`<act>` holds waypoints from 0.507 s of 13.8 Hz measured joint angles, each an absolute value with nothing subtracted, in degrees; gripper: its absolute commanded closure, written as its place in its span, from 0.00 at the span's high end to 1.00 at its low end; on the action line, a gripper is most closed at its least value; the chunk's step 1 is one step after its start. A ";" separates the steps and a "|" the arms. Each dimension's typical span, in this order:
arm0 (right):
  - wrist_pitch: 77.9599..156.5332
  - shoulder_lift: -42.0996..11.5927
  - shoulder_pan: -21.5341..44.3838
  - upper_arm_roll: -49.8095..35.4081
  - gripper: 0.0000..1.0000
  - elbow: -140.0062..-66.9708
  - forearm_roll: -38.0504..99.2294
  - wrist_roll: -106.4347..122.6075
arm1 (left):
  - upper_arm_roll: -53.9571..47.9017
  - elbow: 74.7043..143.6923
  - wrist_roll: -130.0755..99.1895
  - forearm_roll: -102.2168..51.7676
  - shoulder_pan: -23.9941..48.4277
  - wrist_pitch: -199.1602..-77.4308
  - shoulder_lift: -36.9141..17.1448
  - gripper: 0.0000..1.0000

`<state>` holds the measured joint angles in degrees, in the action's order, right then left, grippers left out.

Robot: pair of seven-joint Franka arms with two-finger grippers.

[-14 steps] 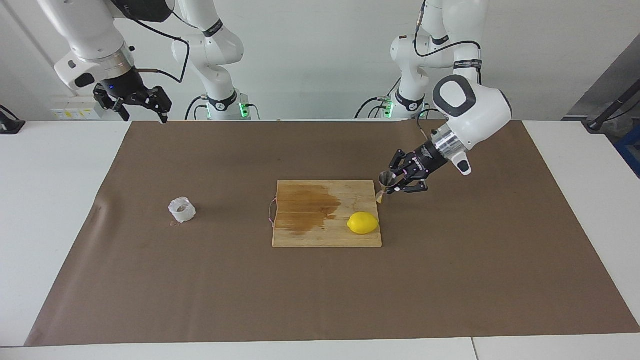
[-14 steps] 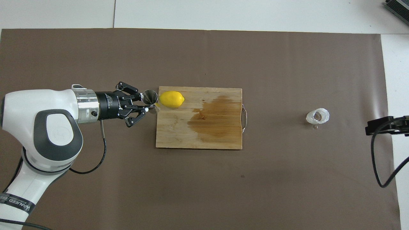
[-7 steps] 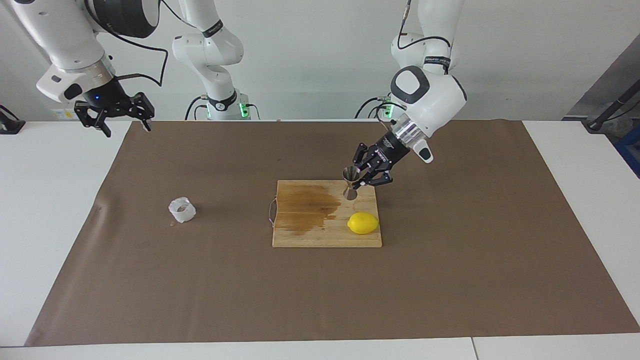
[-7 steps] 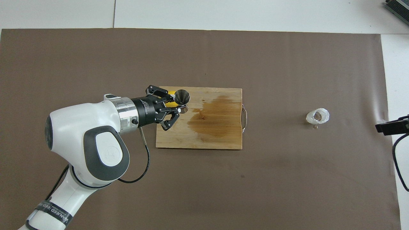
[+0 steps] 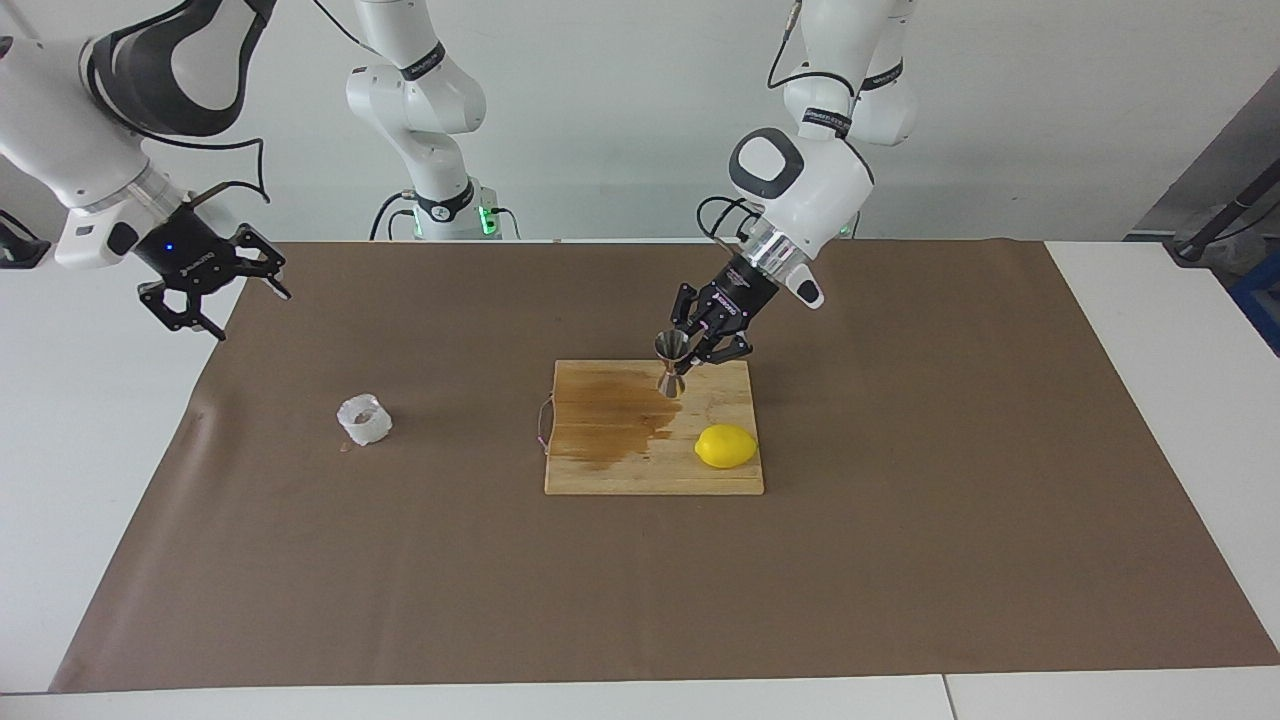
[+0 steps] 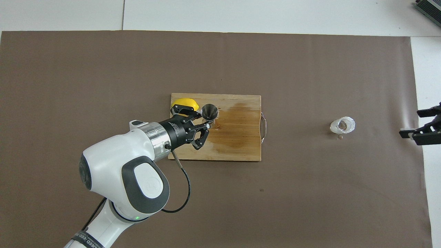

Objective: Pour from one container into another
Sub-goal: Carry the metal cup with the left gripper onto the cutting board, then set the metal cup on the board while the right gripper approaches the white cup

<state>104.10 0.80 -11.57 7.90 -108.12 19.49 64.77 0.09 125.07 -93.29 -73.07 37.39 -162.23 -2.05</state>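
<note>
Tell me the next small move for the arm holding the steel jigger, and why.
Probably carry the shiny hourglass-shaped steel jigger slightly on over the board, towards the pour: the left gripper, shut on it, holds it upright just over the wooden cutting board. The crinkled translucent whitish cup sits untouched.

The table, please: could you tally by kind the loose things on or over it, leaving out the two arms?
Cups: 1, translucent whitish cup
Jiggers: 1, steel jigger, held over the board
Lemons: 1, lemon
Cutting boards: 1, wooden board
Paper sheets: 1, brown paper
Total: 5
</note>
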 measured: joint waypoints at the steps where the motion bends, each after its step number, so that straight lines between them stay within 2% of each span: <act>1: 104.45 -0.67 -12.45 7.91 1.00 -108.16 22.50 69.80 | 0.12 125.50 -93.32 -73.85 37.94 -163.16 -2.14 0.00; 7: 105.86 -10.92 -16.27 7.99 1.00 -108.26 39.00 92.93 | 0.13 126.51 -93.34 -81.82 42.42 -170.33 -5.39 0.00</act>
<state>105.86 -10.92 -16.27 7.99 -108.26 39.00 92.93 0.13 126.51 -93.34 -81.82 42.42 -170.34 -5.39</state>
